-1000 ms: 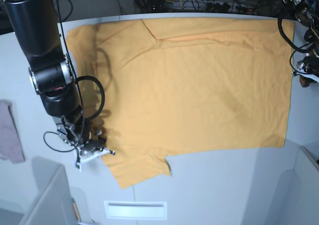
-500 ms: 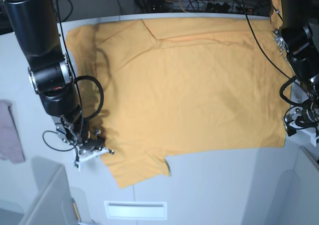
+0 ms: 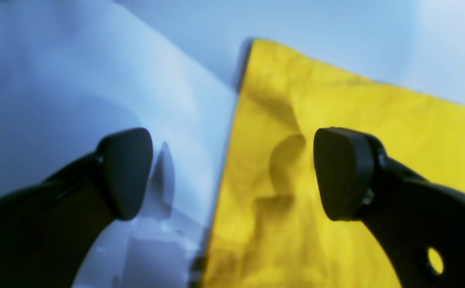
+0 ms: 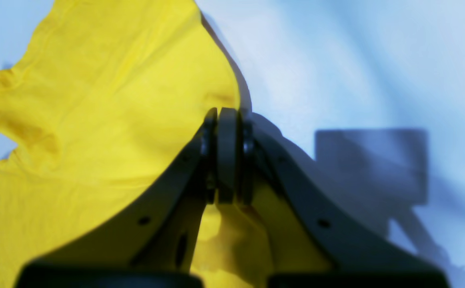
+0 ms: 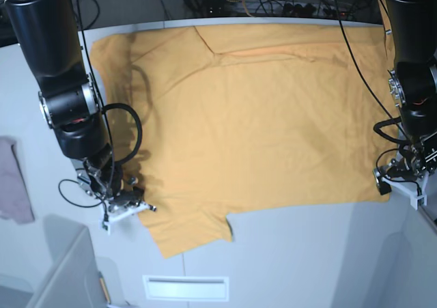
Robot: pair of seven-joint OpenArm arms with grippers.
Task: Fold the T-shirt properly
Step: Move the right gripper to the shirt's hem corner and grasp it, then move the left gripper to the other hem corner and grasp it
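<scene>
The orange-yellow T-shirt (image 5: 259, 117) lies spread flat on the white table (image 5: 293, 253), collar toward the far left. My right gripper (image 5: 133, 202) is at the near sleeve's outer edge. In the right wrist view this gripper (image 4: 226, 156) is shut on the T-shirt (image 4: 96, 100), pinching the fabric's edge. My left gripper (image 5: 390, 182) hovers at the near right hem corner. In the left wrist view it (image 3: 232, 176) is open and straddles the T-shirt's (image 3: 376, 128) straight edge, one finger (image 3: 126, 172) over bare table, the other over cloth.
A small pinkish-grey cloth (image 5: 12, 182) lies at the table's left edge. A white slotted plate (image 5: 186, 287) sits at the front. Grey bins stand at the near left (image 5: 61, 274) and near right (image 5: 416, 253). Cables (image 5: 287, 4) crowd the back.
My left arm came down along the right side to the near hem corner, and its jaws opened wide. The right arm and the T-shirt have not moved.
</scene>
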